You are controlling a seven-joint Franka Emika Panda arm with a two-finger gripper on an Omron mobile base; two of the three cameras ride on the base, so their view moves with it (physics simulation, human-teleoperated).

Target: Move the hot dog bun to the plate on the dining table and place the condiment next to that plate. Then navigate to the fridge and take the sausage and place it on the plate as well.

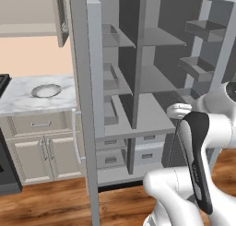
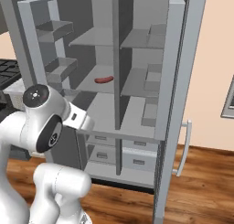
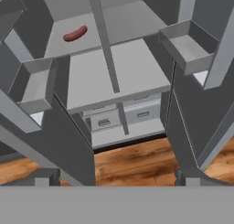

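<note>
The fridge [image 2: 178, 58] stands in front of me with both doors swung wide, its grey shelves [image 3: 114, 67] bare apart from one item. The sausage [image 2: 103, 79], a small pinkish-brown link, lies on a middle shelf in the left half; the hand view has the sausage [image 3: 75, 34] at upper left. My gripper [image 3: 116, 179] hovers in front of the fridge, well short of the sausage's shelf. It is open, its fingertips [image 3: 45, 179] far apart with nothing between them. The white hand [image 2: 77, 119] reaches toward the lower shelf edge.
The open fridge doors [image 1: 94, 73] flank the arm on both sides, each with jutting door bins [image 3: 187, 47]. Grey drawers [image 3: 123, 115] sit at the fridge's bottom above the wood floor [image 3: 132, 161]. Left of the fridge, a marble counter [image 1: 18, 98] over beige cabinets carries a silvery dish [image 1: 46, 90].
</note>
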